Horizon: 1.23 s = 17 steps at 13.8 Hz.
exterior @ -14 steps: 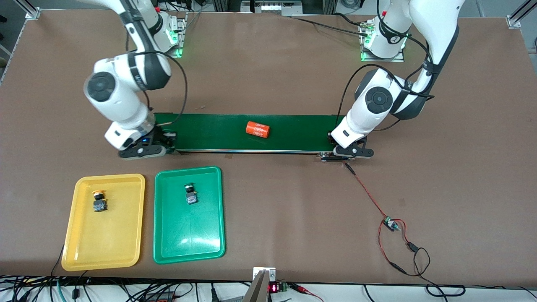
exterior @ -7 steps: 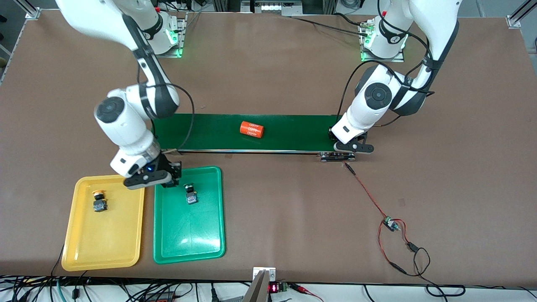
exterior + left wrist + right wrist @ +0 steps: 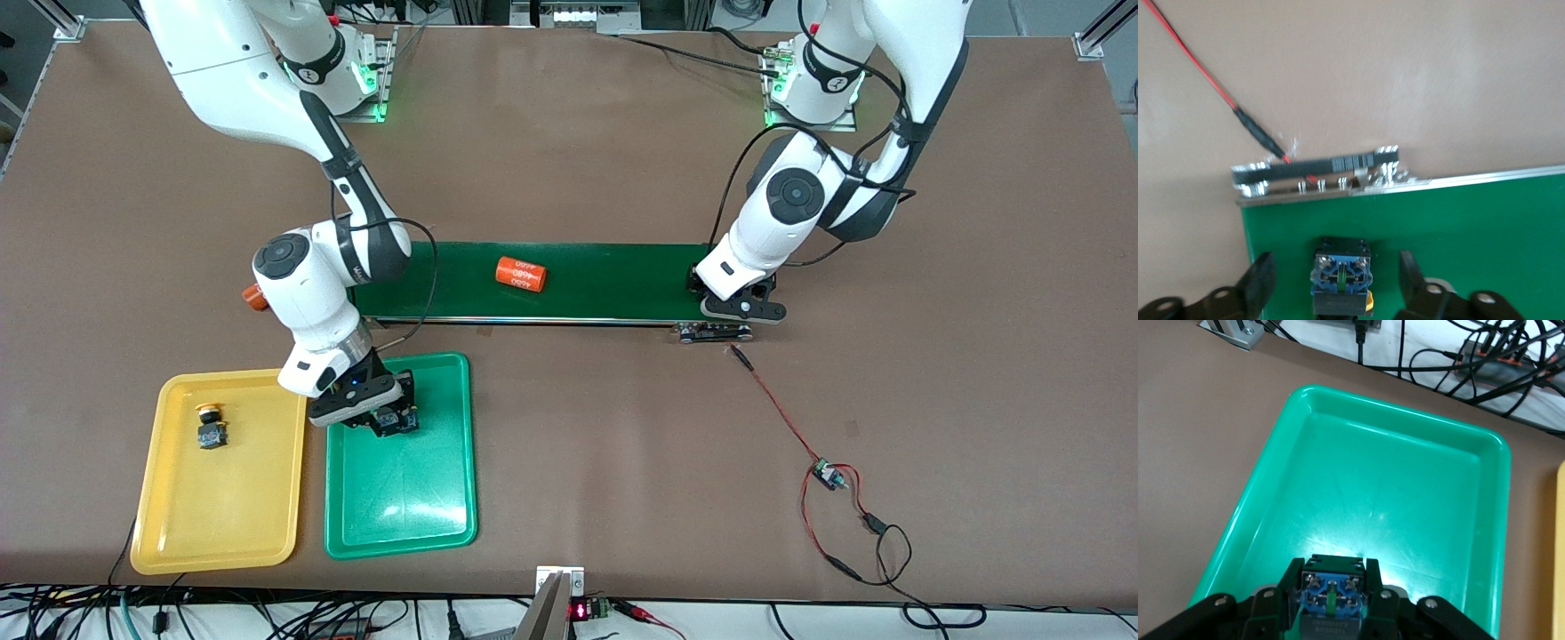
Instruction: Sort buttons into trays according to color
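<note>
My right gripper [image 3: 378, 416] is low over the green tray [image 3: 400, 507], at its end nearest the belt. In the right wrist view it [image 3: 1333, 575] is shut on a button [image 3: 1333, 587] with a black-and-blue body, above the green tray [image 3: 1391, 487]. A blue body [image 3: 404, 420] shows at the gripper's edge. I cannot tell whether it is the held button or another. My left gripper [image 3: 736, 309] is at the conveyor's end, open [image 3: 1336, 263] around a yellow-capped button [image 3: 1341, 273] on the belt. The yellow tray [image 3: 222, 524] holds a yellow-capped button [image 3: 211, 431].
The long dark-green conveyor belt [image 3: 613, 280] carries an orange cylinder [image 3: 521, 274]. A second orange cylinder [image 3: 255, 298] lies on the table by the belt's end at the right arm's side. A red wire with a small board [image 3: 829, 476] trails toward the front camera.
My right gripper has moved from the belt's end to over the green tray with the button. The orange cylinder has drifted along the belt toward the right arm's end. The left arm has barely moved.
</note>
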Tool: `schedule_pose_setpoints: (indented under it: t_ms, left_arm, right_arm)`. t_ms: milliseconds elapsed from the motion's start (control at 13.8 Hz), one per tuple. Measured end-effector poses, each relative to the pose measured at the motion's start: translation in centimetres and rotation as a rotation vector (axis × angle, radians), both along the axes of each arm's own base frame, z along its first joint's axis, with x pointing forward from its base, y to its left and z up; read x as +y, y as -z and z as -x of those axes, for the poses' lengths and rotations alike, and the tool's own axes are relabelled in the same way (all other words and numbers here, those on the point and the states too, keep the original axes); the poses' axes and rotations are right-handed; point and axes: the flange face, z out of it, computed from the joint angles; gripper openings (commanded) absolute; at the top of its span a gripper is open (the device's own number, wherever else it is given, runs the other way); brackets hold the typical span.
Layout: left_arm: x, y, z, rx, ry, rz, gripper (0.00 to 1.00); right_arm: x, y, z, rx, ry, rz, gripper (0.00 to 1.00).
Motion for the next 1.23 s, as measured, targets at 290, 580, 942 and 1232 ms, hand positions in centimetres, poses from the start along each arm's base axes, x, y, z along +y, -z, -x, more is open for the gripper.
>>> schedule_pose_setpoints:
  t_ms: [290, 580, 942, 1232]
  left_arm:
    - [-1.2, -9.7, 0.0, -0.139, 0.021, 0.009, 1.0]
    - [3.1, -15.1, -2.7, -0.186, -0.07, -0.009, 1.0]
    - [14.2, -23.0, -8.7, -0.236, -0.272, -0.033, 1.0]
    - [17.7, -28.6, -10.1, -0.224, -0.34, -0.047, 1.0]
  right_arm:
    - [0.1, 1.4, 0.1, -0.013, -0.027, 0.012, 0.94]
    - [1.0, 2.2, 0.4, -0.008, -0.039, 0.003, 1.0]
    - [1.4, 2.0, 0.5, -0.01, -0.044, -0.002, 1.0]
    - [1.6, 1.1, 0.6, 0.09, 0.013, -0.014, 1.0]
